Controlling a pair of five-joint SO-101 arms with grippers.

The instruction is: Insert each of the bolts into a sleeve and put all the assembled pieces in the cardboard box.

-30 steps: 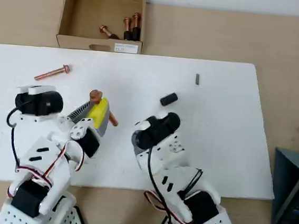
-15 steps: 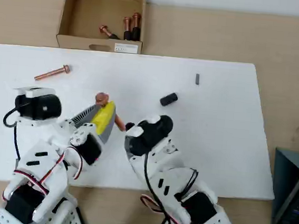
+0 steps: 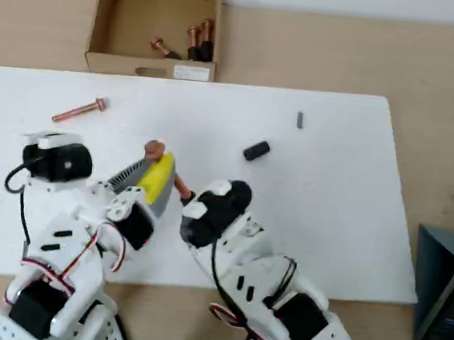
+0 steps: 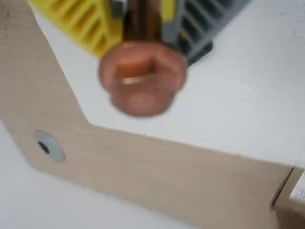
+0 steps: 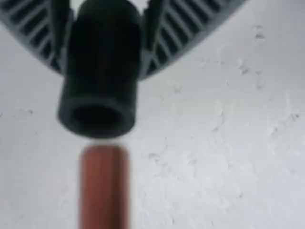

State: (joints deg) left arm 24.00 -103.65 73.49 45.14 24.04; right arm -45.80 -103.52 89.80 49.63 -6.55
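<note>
My left gripper, with one yellow and one grey finger, is shut on a copper bolt over the left middle of the white mat. The bolt's shaft tip points at my right gripper. In the left wrist view the bolt head sticks out between the fingers. In the right wrist view my right gripper is shut on a black sleeve. The sleeve's open end faces the bolt shaft, just apart from it and in line. The cardboard box holds three assembled pieces.
A loose copper bolt lies at the mat's left. A loose black sleeve lies mid-mat, with a small grey pin beyond it. A dark device sits off the mat's right edge.
My right arm has swung left with the sleeve up to the bolt's tip. My left arm shifted slightly right with the bolt, then held still.
</note>
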